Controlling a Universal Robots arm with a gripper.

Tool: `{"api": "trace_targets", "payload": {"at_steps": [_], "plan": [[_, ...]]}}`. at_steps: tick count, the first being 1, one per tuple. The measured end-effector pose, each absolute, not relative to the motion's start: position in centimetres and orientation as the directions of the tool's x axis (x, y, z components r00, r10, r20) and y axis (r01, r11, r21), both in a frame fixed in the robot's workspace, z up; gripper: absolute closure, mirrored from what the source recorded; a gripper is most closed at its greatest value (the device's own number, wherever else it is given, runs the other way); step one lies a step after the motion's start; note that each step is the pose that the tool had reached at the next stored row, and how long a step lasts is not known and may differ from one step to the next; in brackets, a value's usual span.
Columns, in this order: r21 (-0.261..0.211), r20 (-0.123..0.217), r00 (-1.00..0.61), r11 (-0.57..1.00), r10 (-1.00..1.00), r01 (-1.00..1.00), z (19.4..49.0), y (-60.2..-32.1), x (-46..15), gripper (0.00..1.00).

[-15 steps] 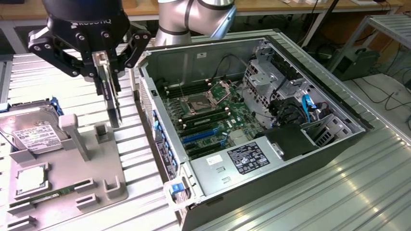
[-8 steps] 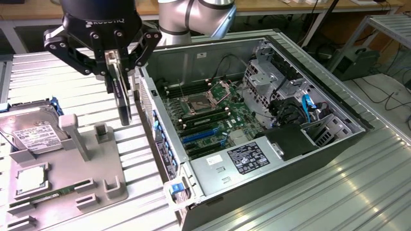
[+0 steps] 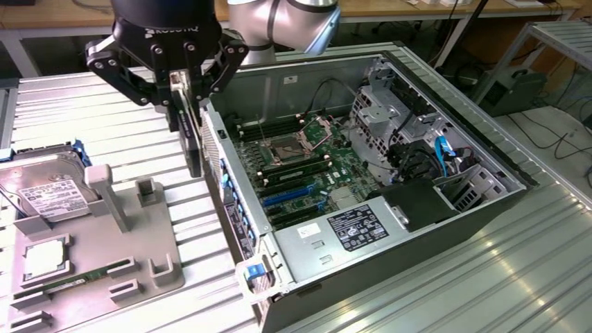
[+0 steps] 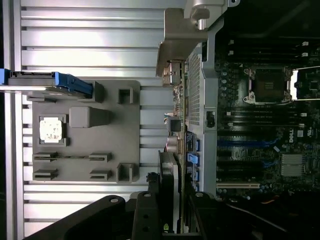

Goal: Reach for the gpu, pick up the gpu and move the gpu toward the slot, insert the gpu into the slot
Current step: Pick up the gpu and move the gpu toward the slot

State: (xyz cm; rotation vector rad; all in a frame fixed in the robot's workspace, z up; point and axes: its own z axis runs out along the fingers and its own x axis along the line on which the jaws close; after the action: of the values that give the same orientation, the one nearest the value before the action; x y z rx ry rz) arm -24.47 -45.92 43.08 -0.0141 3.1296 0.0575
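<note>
One gpu (image 3: 193, 142), one arm (image 3: 287, 21), and two blue strips on the motherboard (image 3: 319, 173), the slot (image 3: 282, 199) among them. The jaws are closed narrowly on the gpu's top edge and hold it upright just outside the open case (image 3: 481, 159). The slot lies at four o'clock from it. The arm points straight down.

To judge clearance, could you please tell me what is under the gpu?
The gpu, clamped in the gripper, hangs over the ribbed metal table between the grey tray and the computer case. The strip straight below is covered by the card.
</note>
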Motion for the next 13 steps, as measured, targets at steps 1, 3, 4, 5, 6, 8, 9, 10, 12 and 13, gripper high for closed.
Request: {"api": "trace_targets", "payload": {"at_steps": [1,3,4,5,6,8,9,10,12,13], "plan": [[0.037,-0.012,-1.000,0.999,-0.009,-0.009,43.1,-45.9,-24.3,0.72],[0.037,-0.011,-1.000,0.999,-0.009,-0.009,43.1,-45.9,-23.8,0.72],[0.037,-0.011,-1.000,0.999,-0.009,-0.009,43.1,-45.9,-23.5,0.72],[0.037,-0.012,-1.000,0.999,-0.009,-0.009,43.1,-45.9,-23.3,0.72],[0.037,-0.011,-1.000,0.999,-0.009,-0.009,43.1,-45.9,-23.1,0.72],[0.037,-0.012,-1.000,0.999,-0.009,-0.009,43.1,-45.9,-22.7,0.72],[0.037,-0.011,-1.000,0.999,-0.009,-0.009,43.1,-45.9,-22.5,0.72],[0.037,-0.011,-1.000,0.999,-0.009,-0.009,43.1,-45.9,-22.3,0.72],[0.037,-0.011,-1.000,0.999,-0.009,-0.009,43.1,-45.9,-21.9,0.72],[0.037,-0.011,-1.000,0.999,-0.009,-0.009,43.1,-45.9,-21.8,0.72]]}}
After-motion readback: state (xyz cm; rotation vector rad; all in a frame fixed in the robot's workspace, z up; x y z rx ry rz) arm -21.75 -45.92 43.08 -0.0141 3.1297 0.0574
